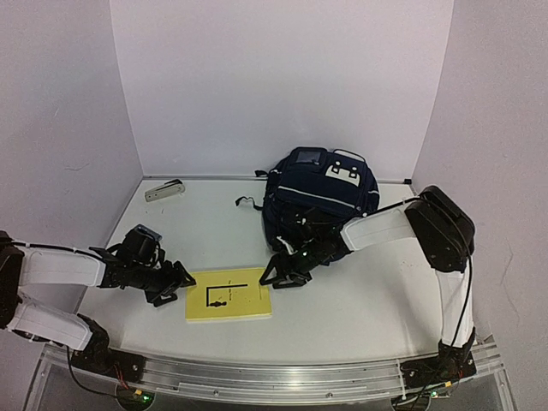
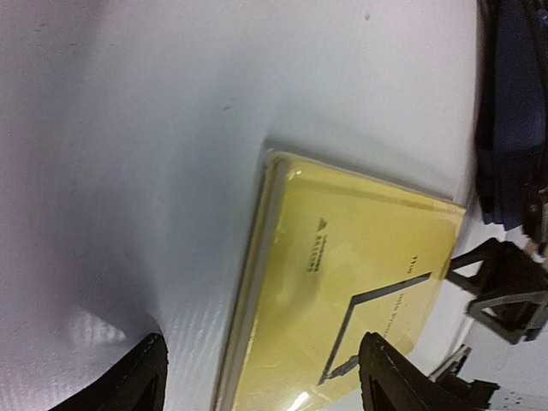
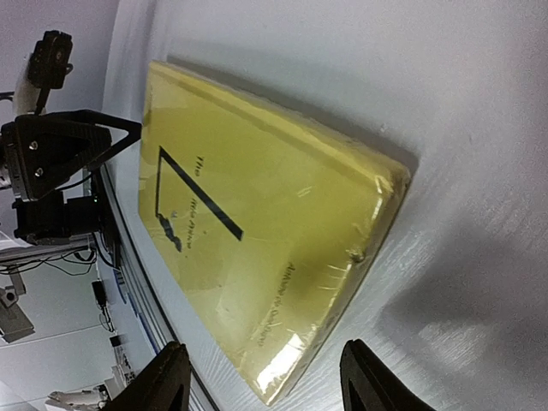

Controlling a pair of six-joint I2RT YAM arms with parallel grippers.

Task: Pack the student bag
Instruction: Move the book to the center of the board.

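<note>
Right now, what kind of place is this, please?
Probably a robot test bench in a lab: a white table boxed in by plain white walls, robot arms on a metal rail, with a backpack and yellow book as props.

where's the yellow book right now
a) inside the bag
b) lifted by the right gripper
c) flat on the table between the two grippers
c: the book lies flat on the table in front of the bag, with the left gripper and right gripper open at its ends.
</note>
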